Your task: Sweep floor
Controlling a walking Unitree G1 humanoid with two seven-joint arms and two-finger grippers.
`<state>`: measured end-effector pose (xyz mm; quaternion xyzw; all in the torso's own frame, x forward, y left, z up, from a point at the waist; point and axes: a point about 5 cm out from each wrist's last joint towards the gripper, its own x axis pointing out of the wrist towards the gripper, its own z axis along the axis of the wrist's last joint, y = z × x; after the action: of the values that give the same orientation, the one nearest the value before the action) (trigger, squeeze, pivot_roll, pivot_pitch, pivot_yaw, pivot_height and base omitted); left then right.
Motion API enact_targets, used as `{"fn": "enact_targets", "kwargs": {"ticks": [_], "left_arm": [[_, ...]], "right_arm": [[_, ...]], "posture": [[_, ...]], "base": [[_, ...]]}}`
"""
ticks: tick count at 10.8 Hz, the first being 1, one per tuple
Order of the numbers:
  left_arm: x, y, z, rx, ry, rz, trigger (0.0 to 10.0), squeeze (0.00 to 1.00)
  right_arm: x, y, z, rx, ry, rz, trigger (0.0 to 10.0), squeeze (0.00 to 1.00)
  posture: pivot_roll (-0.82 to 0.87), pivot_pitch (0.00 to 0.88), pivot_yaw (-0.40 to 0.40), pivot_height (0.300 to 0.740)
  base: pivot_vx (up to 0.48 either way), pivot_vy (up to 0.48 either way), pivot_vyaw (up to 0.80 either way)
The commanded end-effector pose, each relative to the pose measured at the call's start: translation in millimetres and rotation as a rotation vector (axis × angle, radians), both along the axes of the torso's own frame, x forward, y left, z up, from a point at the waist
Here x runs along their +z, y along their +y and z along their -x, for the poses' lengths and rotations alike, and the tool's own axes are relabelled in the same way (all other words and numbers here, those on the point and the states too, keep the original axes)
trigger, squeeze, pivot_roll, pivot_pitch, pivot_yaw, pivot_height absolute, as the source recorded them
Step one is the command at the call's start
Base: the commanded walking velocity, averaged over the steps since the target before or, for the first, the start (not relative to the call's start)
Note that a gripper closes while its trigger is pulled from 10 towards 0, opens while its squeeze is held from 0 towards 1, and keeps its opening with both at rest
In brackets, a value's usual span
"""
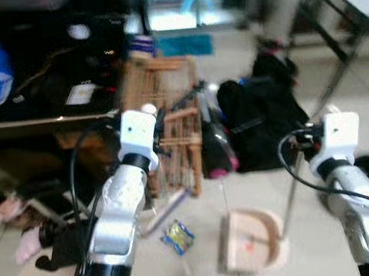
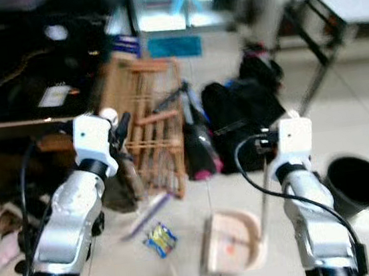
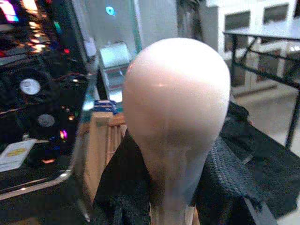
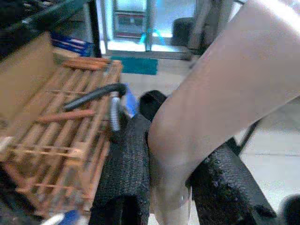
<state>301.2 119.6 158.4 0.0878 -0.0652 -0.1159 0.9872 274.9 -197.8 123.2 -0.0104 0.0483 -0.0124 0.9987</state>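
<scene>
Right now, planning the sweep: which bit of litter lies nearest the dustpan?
The crumpled yellow-and-blue wrapper, just left of the dustpan; the purple strip lies farther, toward the wooden rack.

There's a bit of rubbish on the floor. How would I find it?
Start at the wooden slatted crate leaning against the dark desk. On the pale tiles just in front of it, left of the beige dustpan, lies a small crumpled wrapper, the one yellow-and-blue thing there.

both eye views look down from the head at the floor, sharing the wooden crate [image 1: 169,123]. each wrist view looks close along its fingers [image 4: 126,168] toward that crate.
</scene>
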Motion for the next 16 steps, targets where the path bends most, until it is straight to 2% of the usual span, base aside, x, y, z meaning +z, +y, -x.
{"fn": "enact_targets", "kwargs": {"ticks": [1, 4, 6, 7, 8, 10, 11, 13, 14, 15, 16], "left_arm": [[6, 4.7, 0.4, 0.024, -0.033, -0.034, 10.0, 0.00], [1, 17.8, 6.7, 0.090, -0.011, -0.050, 10.0, 0.00], [-8, 24.7, 5.8, 0.141, 0.013, -0.071, 10.0, 0.00], [-11, 26.9, 3.8, 0.178, 0.005, -0.031, 10.0, 0.00], [-12, 28.4, -0.6, 0.213, -0.010, -0.041, 10.0, 0.00], [-11, 22.4, -8.8, 0.202, -0.040, -0.035, 10.0, 0.00], [-12, 16.1, -15.6, 0.189, -0.066, -0.027, 10.0, 0.00], [-13, 14.4, -26.2, 0.220, -0.100, 0.005, 10.0, 0.00], [-13, 12.9, -32.0, 0.220, -0.113, -0.031, 10.0, 0.00], [-15, 14.0, -42.2, 0.232, -0.128, -0.047, 10.0, 0.00], [-18, 17.4, -45.6, 0.274, -0.137, -0.077, 10.0, 0.00]], "right_arm": [[4, 5.1, -1.8, 0.028, -0.014, -0.032, 10.0, 0.00], [2, 6.7, -4.2, 0.054, -0.005, -0.034, 10.0, 0.00], [4, 12.8, -12.7, 0.084, -0.057, -0.029, 10.0, 0.00], [3, 14.2, -16.3, 0.101, -0.079, -0.010, 10.0, 0.00], [3, 13.8, -21.4, 0.111, -0.097, 0.022, 10.0, 0.00], [6, 13.5, -31.3, 0.117, -0.136, 0.105, 10.0, 0.00], [8, 13.5, -37.8, 0.122, -0.161, 0.150, 10.0, 0.00], [6, 10.5, -47.0, 0.115, -0.158, 0.219, 10.0, 0.00], [4, 11.5, -50.8, 0.109, -0.154, 0.229, 10.0, 0.00], [1, 19.1, -59.5, 0.120, -0.155, 0.246, 10.0, 0.00], [-1, 24.1, -61.5, 0.126, -0.152, 0.253, 10.0, 0.00]], "posture": [[-0.02, 0.059, 0.021, 0.740], [-0.01, 0.066, 0.009, 0.740], [0.00, 0.074, 0.009, 0.740], [0.00, 0.086, 0.012, 0.740], [-0.01, 0.098, 0.014, 0.740], [-0.02, 0.147, 0.009, 0.740], [-0.03, 0.193, 0.003, 0.740], [-0.03, 0.274, -0.001, 0.740], [-0.03, 0.294, 0.002, 0.740], [-0.03, 0.342, 0.010, 0.740], [-0.03, 0.370, 0.013, 0.740]], "base": [[0.000, 0.000, 0.00], [0.000, 0.000, 0.00], [0.000, 0.000, 0.00], [0.000, 0.000, 0.00], [0.000, 0.000, 0.00], [0.000, 0.000, 0.00], [0.000, 0.000, 0.00], [0.000, 0.000, 0.00], [0.000, 0.000, 0.00], [0.000, 0.000, 0.00], [0.000, 0.000, 0.00]]}}
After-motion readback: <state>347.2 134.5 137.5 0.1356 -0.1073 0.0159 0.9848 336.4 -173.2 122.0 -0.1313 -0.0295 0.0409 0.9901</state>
